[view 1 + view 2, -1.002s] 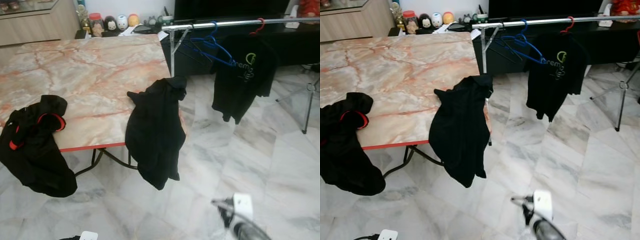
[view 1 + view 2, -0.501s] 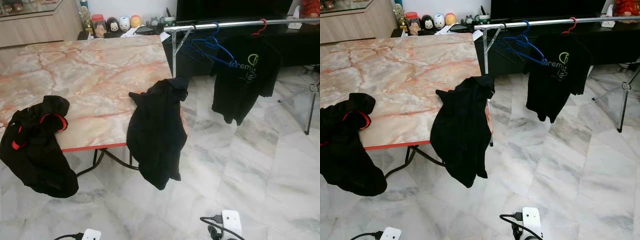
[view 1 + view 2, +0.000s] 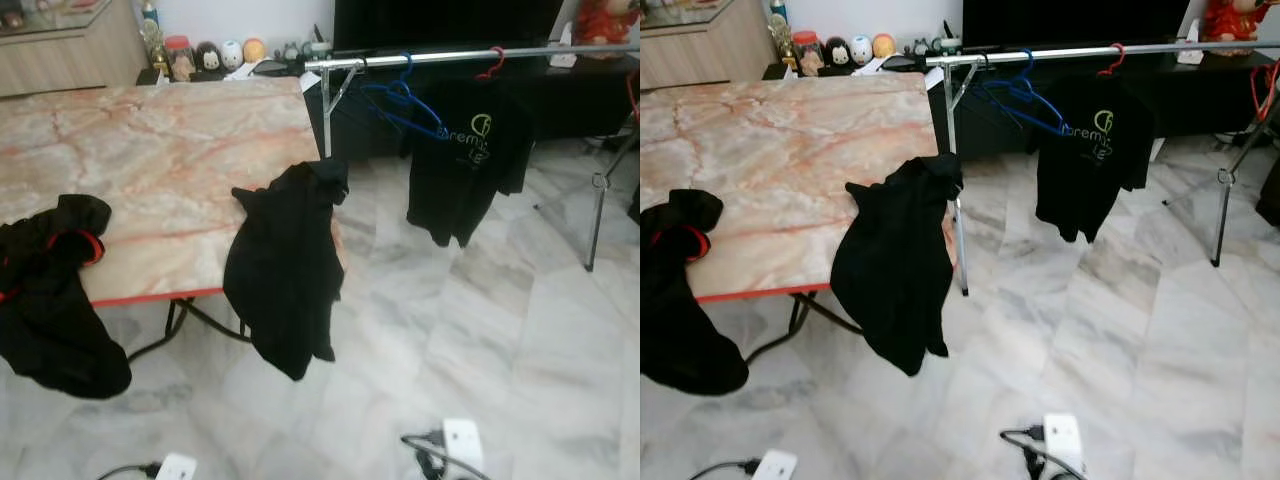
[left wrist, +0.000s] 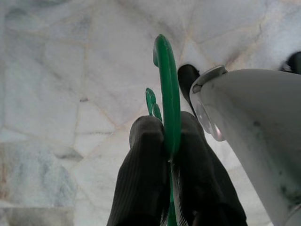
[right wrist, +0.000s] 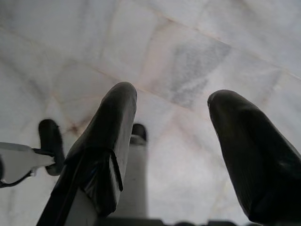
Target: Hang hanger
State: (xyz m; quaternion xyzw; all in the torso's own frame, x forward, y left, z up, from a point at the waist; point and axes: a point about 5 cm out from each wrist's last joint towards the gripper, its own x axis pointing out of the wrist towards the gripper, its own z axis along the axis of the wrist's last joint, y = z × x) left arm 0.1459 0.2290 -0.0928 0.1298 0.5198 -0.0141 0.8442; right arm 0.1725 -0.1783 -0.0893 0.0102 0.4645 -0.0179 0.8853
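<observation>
Left wrist view: left gripper (image 4: 170, 141) jaws clamp a green hanger (image 4: 167, 94), its body hidden; right gripper (image 5: 188, 141) jaws apart.

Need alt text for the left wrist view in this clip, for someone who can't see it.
The left gripper has its two black fingers closed on a green hanger, whose curved hook rises past the fingertips. Behind it lies a pale marble floor, and a white rounded part of the robot's body sits beside the gripper.

Black jacket (image 3: 283, 262) drapes off the marble table (image 3: 170, 160) edge.
</observation>
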